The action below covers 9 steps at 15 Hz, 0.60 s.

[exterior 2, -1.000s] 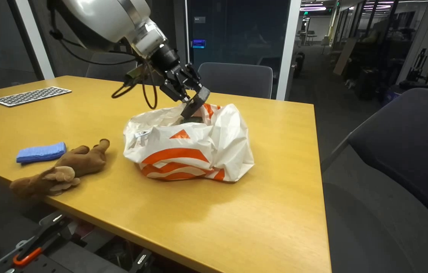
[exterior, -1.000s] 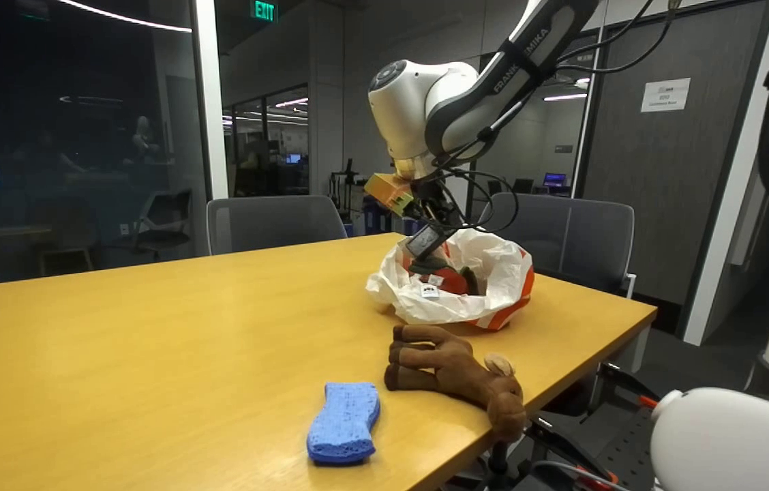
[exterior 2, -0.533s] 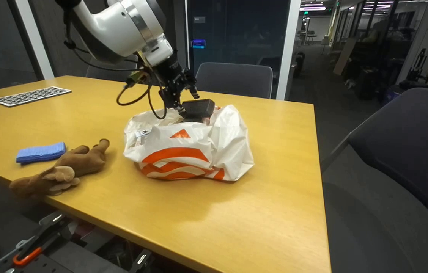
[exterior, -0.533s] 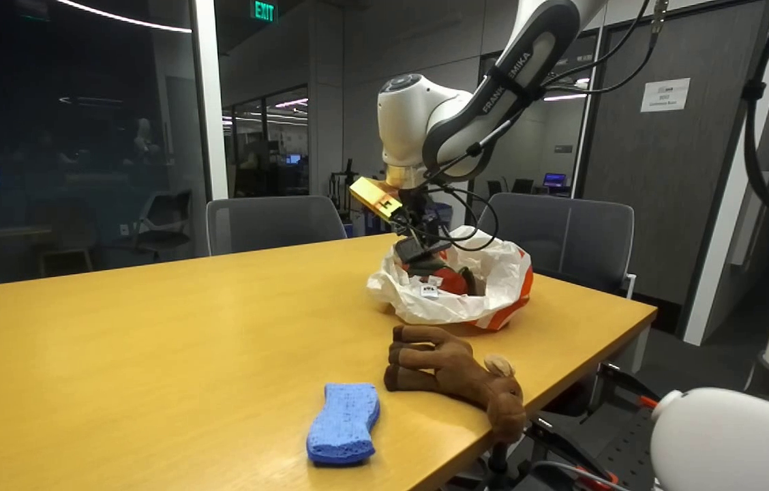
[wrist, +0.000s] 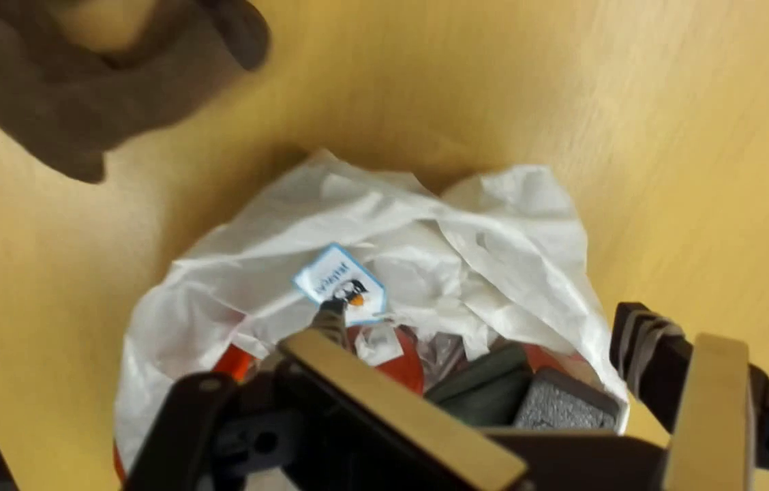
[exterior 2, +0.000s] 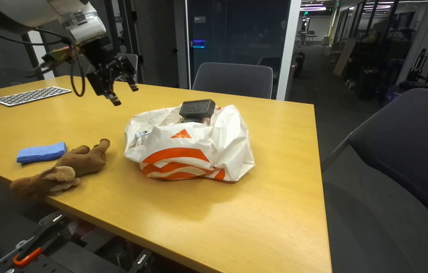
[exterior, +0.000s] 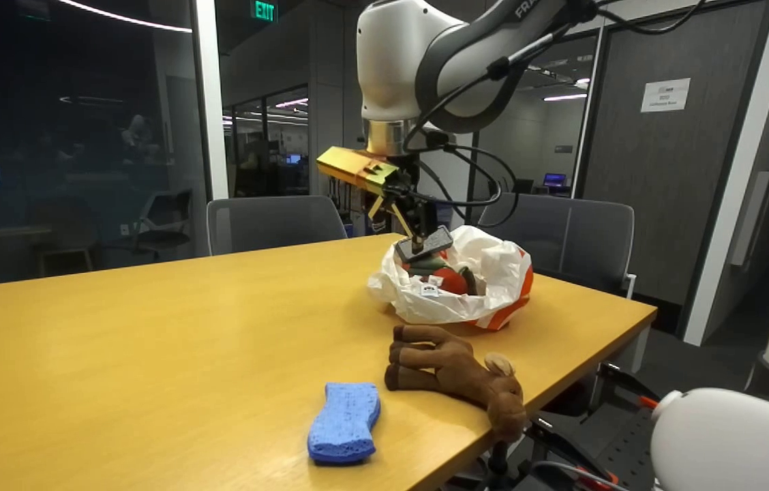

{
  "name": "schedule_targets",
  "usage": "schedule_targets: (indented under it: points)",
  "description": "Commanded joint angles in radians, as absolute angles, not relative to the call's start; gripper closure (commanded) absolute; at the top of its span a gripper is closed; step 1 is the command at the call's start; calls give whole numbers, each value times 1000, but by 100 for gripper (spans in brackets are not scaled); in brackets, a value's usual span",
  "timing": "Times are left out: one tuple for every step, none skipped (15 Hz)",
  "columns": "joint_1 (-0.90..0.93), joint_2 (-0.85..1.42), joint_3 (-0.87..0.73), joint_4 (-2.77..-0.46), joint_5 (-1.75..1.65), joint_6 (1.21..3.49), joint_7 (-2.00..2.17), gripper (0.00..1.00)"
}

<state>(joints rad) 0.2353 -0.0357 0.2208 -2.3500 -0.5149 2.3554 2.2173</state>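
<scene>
Claw is spread wide, holding nothing, clear of the dark block, which rests at the mouth of the white-and-orange bag. The arm slants down from above, tilted over the table. The bag stands back from the table's edges; the head of the brown plush animal overhangs one

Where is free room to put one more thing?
The table is bare between the blue sponge and the far chair, also between the white bag and the closer chair. Crowded: inside the bag, with the open hand nearby, and where the plush toy lies.
</scene>
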Motion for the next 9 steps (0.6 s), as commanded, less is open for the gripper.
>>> schedule_targets:
  points:
    - [260,-79,253,-2354,-345,2316,1961,0]
    - [262,-61,257,-2332,-316,2311,1891,0]
    - [252,-67,265,-2355,-369,2330,2012,0]
    - [254,-66,267,-2353,-347,2328,1964,0]
    - [254,-65,267,-2352,-338,2328,1938,0]
    - [253,-64,266,-2352,-337,2328,1928,0]
    - [254,-62,265,-2352,-337,2328,1923,0]
    - [254,-62,265,-2352,-337,2328,1920,0]
    - [256,-52,264,-2336,-315,2294,1885,0]
